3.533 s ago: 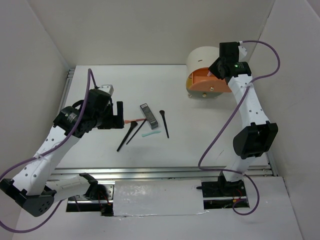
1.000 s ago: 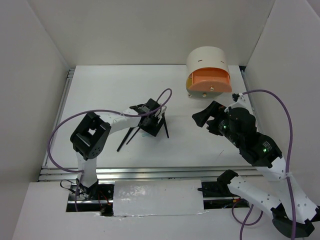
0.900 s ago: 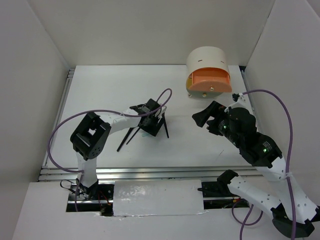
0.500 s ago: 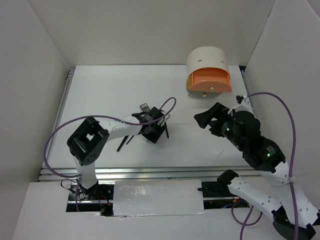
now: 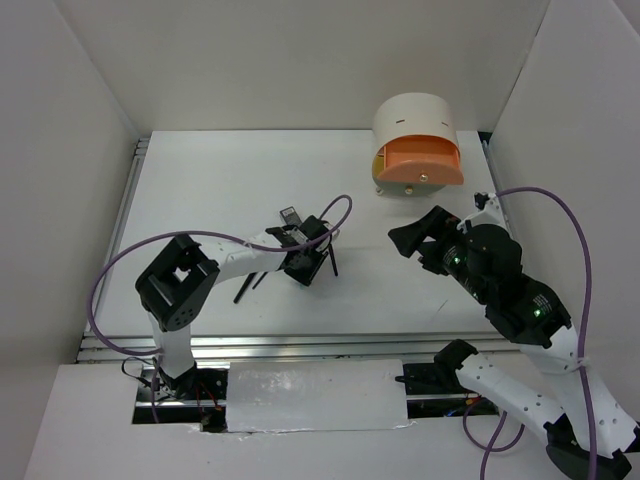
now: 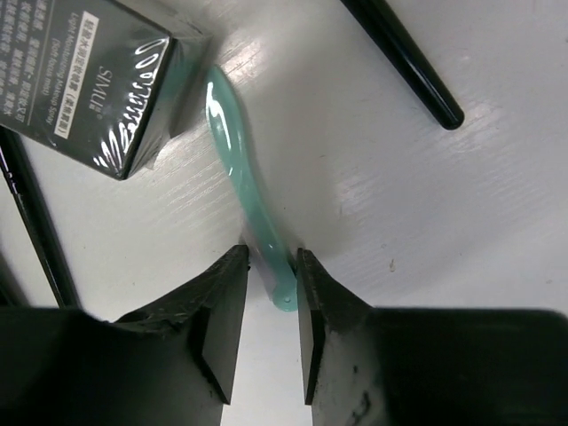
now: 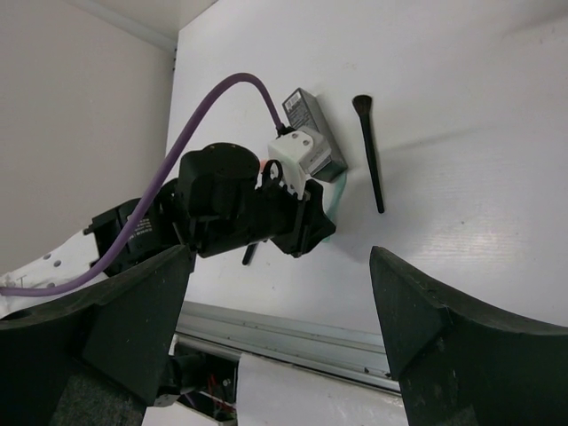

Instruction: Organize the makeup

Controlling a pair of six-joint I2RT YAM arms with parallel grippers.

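Note:
In the left wrist view my left gripper (image 6: pixel 271 264) has its jaws closed in against both sides of the near end of the mint-green stick (image 6: pixel 232 142), which lies on the white table. Its far end lies just beside the dark grey rectangular tube (image 6: pixel 80 80). A black brush handle (image 6: pixel 399 53) lies to the right and a thin black stick (image 6: pixel 35 222) to the left. From above, the left gripper (image 5: pixel 303 268) covers the stick, with the tube (image 5: pixel 290 217) poking out behind it. My right gripper (image 5: pixel 415 238) hovers open to the right with nothing in it, facing the pile (image 7: pixel 280 257).
The cream round-topped box (image 5: pixel 415 125) stands at the back right with its orange drawer (image 5: pixel 420 165) pulled out. A black brush (image 7: pixel 368 151) lies beside the left wrist. Metal rails (image 5: pixel 300 345) run along the table's near edge. White walls close in both sides.
The left jaws have closed from wide open onto the mint-green stick, and the left wrist has moved across and down to the table. The right arm has swung across and opened its gripper.

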